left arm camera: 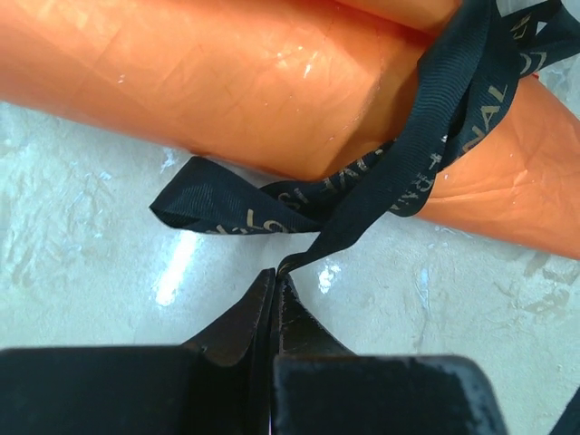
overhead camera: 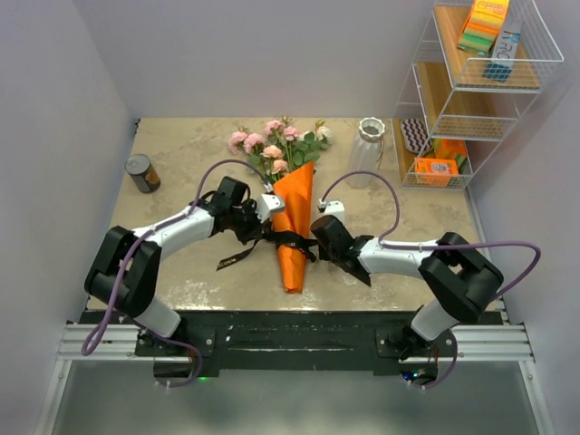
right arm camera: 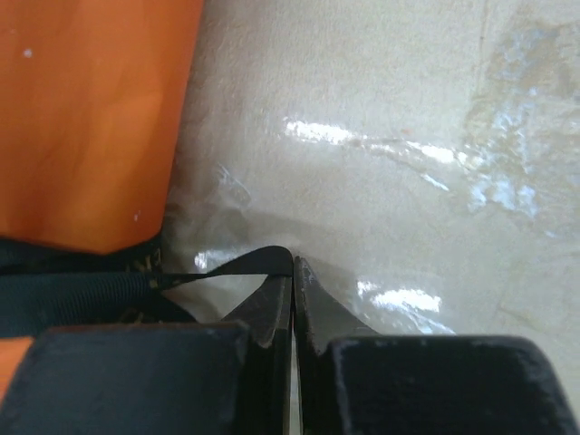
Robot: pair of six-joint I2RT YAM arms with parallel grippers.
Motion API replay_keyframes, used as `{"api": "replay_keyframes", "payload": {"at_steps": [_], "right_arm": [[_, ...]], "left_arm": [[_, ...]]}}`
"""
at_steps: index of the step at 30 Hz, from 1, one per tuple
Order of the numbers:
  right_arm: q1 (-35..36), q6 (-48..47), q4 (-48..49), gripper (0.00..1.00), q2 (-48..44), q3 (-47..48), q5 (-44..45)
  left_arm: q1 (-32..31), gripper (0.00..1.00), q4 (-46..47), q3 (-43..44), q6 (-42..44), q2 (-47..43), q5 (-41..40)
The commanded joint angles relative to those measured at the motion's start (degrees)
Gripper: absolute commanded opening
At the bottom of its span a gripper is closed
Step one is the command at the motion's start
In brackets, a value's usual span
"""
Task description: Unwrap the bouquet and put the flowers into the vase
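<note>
**Bouquet (overhead camera: 292, 222) before unwrapping.** It lies on the desk (overhead camera: 181, 149) between the two arms, with the blooms toward the far wall and the point of the orange paper (left arm camera: 227, 82) cone toward the arm bases. A black ribbon (left arm camera: 426, 136) is bound round the middle of the cone, and one loose tail trails over the desk to the left.

**Grippers.** The left gripper (left arm camera: 276, 276) is closed, its jaws pressed together on a strand of the ribbon just beside the paper. The right gripper (right arm camera: 292, 265) is likewise closed, nipping a thin fold of ribbon on the opposite side.

**Handling, as judged.**
- The ribbon is woven, limp and thin — a fingertip pinch should hold it. It will probably yield to a pull on a free end rather than on the band itself.
- The paper looks glossy and light, so it is likely to crease and to slide on the smooth desk. The whole bundle may drag along unless one side is braced.
- The flowers (overhead camera: 276, 145) appear delicate at the heads — they are best taken by the stems, which are hidden inside the cone.

**Surroundings.**
- A white ribbed vase (overhead camera: 367, 149) stands upright near the blooms on the right and may tip if struck.
- A dark can (overhead camera: 142, 172) sits well apart at the far left.
- A wire rack (overhead camera: 471, 100) of boxes stands at the right edge.
- Nothing lies between the bouquet and the vase.
</note>
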Motion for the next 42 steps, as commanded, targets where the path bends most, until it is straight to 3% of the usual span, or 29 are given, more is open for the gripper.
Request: {"api": "replay_keyframes", "payload": {"at_steps": [1,7,13,18,26,31,32,33,34,35,36,37,39,42], "right_arm": [[0.22,1.49,-5.56,0.0,-9.14,-0.15,-0.87],[0.13,2.54,-16.89,0.0,-23.81,3.71,3.08],[-2.06,5.26,-28.59,0.0,-28.84,8.9,11.08],[-11.46,6.41,-34.49,0.0,-33.59,10.22,13.71],[-23.06,8.61,-44.17,0.0,-32.54,15.32,21.54],[-29.65,7.47,-45.14,0.0,-32.27,15.58,24.18],[-30.62,7.38,-45.23,0.0,-32.19,15.67,25.05],[-31.68,7.29,-45.4,0.0,-31.92,15.84,25.23],[-33.17,6.33,-45.14,0.13,-31.23,15.93,25.32],[-33.7,5.54,-44.7,0.33,-30.7,15.93,24.89],[-33.8,4.92,-44.53,0.75,-30.26,16.11,24.97],[-33.97,5.27,-45.05,0.88,-29.12,16.63,24.97],[-33.97,5.53,-45.58,0.99,-28.58,17.34,23.93],[-34.06,3.87,-43.74,0.99,-29.54,18.92,21.11]], "left_arm": [[0.75,0.0,-2.52,4.52,-2.62,-4.91,-1.58],[7.42,0.0,-10.07,10.49,-3.41,-10.71,2.37],[15.68,0.0,-16.41,12.35,-1.48,-15.72,2.91],[21.91,0.0,-15.88,6.2,-0.16,-21.78,-0.43],[38.17,0.0,-17.91,6.63,4.23,-21.88,-5.26],[42.32,0.0,-18.52,6.28,7.74,-21.79,-5.98],[42.41,0.02,-18.96,6.54,8.18,-21.79,-5.54],[42.5,0.32,-19.57,6.81,8.71,-21.71,-5.01],[42.41,0.53,-21.14,7.07,9.59,-21.62,-3.35],[42.41,0.96,-22.46,8.2,10.38,-21.53,-2.2],[42.41,0.99,-23.87,9.0,11.17,-21.44,-0.63],[42.32,0.99,-26.67,9.96,12.31,-21.44,0.87],[42.24,0.99,-30.19,14.35,13.37,-21.09,6.66],[39.26,0.99,-35.91,21.47,13.46,-20.13,14.05]]}}
